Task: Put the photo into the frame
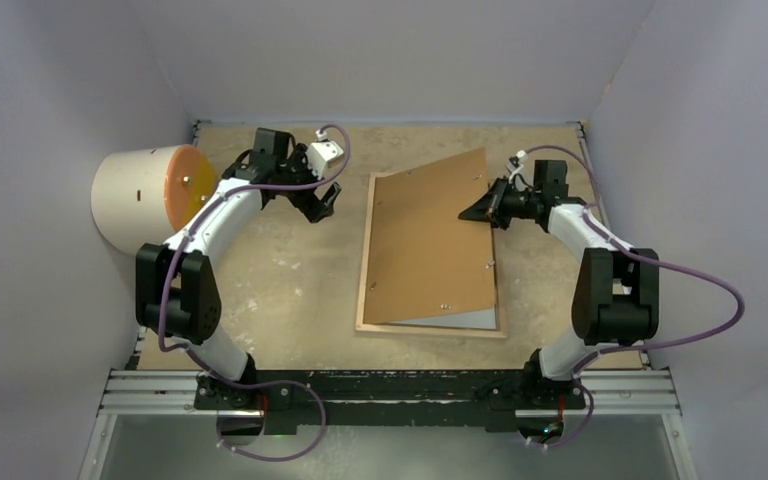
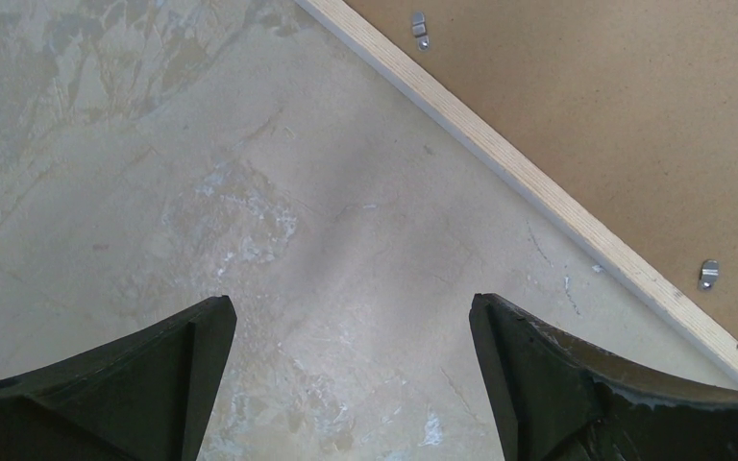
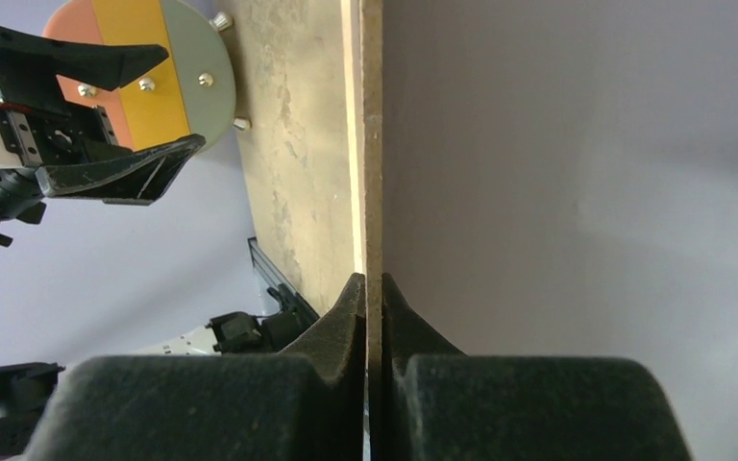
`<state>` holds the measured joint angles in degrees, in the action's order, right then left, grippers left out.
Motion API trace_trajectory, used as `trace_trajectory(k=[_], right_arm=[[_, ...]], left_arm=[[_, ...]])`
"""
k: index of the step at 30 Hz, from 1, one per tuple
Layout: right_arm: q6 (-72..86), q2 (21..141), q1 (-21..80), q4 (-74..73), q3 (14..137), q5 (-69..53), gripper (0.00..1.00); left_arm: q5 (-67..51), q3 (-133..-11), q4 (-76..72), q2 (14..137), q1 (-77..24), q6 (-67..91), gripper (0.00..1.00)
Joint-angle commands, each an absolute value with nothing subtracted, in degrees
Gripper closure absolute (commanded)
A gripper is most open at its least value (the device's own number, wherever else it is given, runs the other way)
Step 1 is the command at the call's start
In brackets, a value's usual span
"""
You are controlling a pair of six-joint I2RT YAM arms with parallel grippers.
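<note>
The frame lies face down mid-table, its wood rim also in the left wrist view. My right gripper is shut on the right edge of the plain brown backing board, which is tilted up over the frame; the board shows edge-on between my right gripper's fingers. A pale grey strip shows under the board at the near end; I cannot tell if it is the photo's white back or glass. My left gripper is open and empty above bare table, left of the frame's far corner.
A cream cylinder with an orange-and-yellow face lies at the far left; it also shows in the right wrist view. Grey walls enclose the table. A metal rail runs along the near edge.
</note>
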<state>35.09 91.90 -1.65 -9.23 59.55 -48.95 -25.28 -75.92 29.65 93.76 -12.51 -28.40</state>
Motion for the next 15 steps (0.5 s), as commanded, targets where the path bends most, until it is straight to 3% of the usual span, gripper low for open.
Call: trace_trajectory(k=[1, 3, 6, 11, 12, 13, 15], right_arm=[[41.3, 93.03, 1.15, -1.7, 56.74, -47.38, 0.97], [43.42, 93.6, 2.39, 1.37, 55.78, -45.66, 0.9], [45.07, 94.35, 4.71, 2.73, 56.15, -41.11, 0.66], [42.73, 95.35, 7.93, -2.84, 59.94, -34.01, 0.36], [42.21, 95.43, 8.58, -4.38, 60.73, -32.04, 0.25], [41.45, 95.56, 9.33, -6.3, 61.72, -29.64, 0.04], [39.89, 95.98, 10.98, -10.36, 63.97, -24.93, 0.01]], left_arm=[[-23.23, -75.94, 30.13, 94.56, -12.57, -30.31, 0.0], [-22.97, -75.61, 29.82, 94.57, -12.57, -30.43, 0.0], [-22.42, -75.58, 29.71, 94.64, -12.44, -30.56, 0.0], [-22.16, -75.44, 29.63, 94.67, -11.69, -30.68, 0.0], [-22.11, -75.29, 29.6, 94.59, -11.55, -30.82, 0.0], [-21.96, -75.12, 29.53, 94.51, -11.46, -31.0, 0.0], [-21.51, -74.51, 29.08, 94.2, -11.43, -31.16, 0.0]])
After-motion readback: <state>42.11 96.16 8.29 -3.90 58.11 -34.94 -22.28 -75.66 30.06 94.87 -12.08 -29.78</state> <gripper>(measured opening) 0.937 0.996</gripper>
